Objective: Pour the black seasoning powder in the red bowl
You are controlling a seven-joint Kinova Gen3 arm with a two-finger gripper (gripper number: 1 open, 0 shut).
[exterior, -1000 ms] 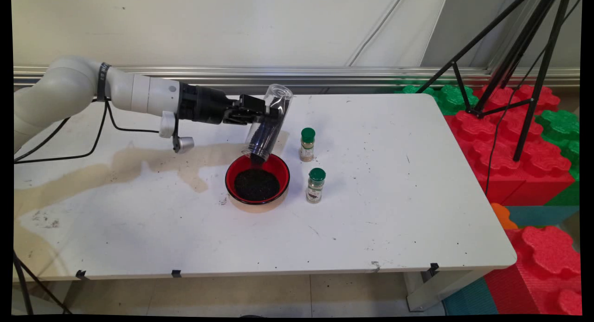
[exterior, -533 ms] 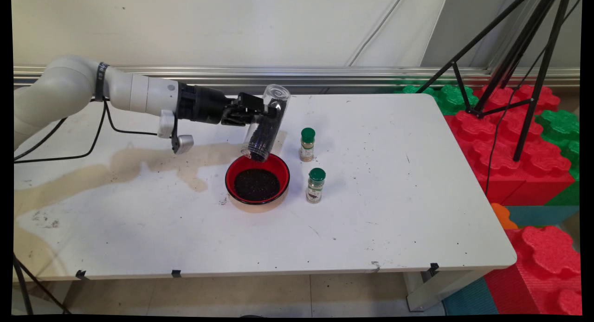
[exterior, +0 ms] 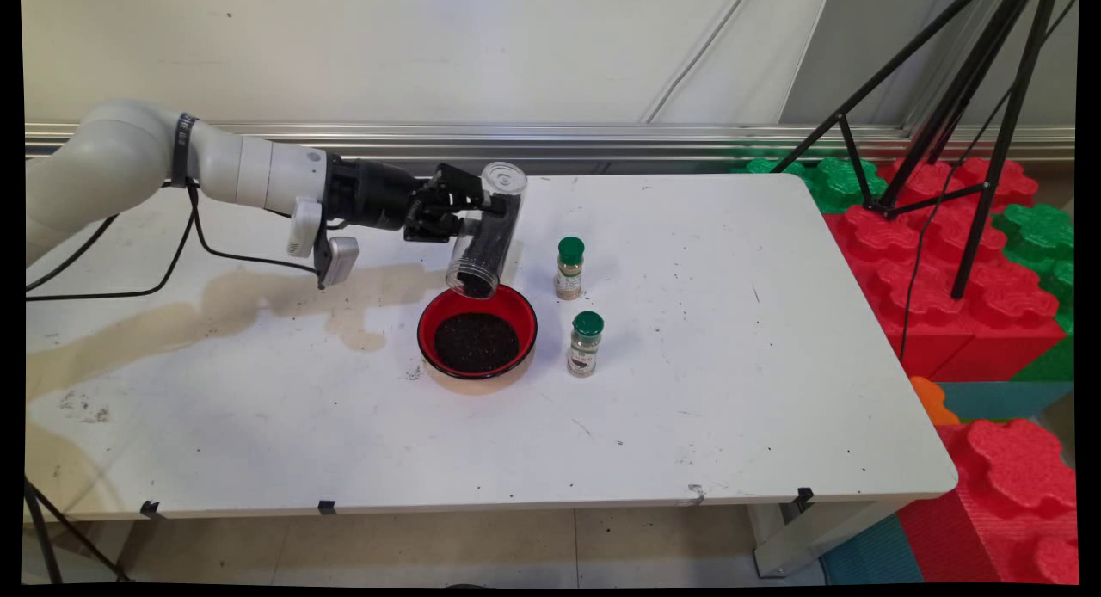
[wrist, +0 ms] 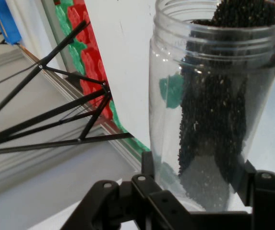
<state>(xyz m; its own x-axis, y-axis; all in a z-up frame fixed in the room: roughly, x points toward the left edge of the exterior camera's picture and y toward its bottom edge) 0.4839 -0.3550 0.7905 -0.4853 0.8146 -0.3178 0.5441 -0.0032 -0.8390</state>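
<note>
Main view: tool [exterior: 482,214] clamped on clear plastic jar [exterior: 488,234], fingers pressed against jar sides. Jar tilted, mouth down, just above far rim of red bowl [exterior: 516,304] on desk [exterior: 731,339]. Dark granules in jar and bowl. Two green-capped spice bottles [exterior: 569,268] [exterior: 585,344] stand right of bowl.

I am finding no text I can read anywhere in either view. The two green-capped spice jars, one [exterior: 568,268] toward the wall and one [exterior: 585,344] right of centre in the main view, are carrying paper labels, but their print is showing too small to make out. The black band [exterior: 180,150] around my arm at upper left is showing pale marks I cannot decipher.
</note>
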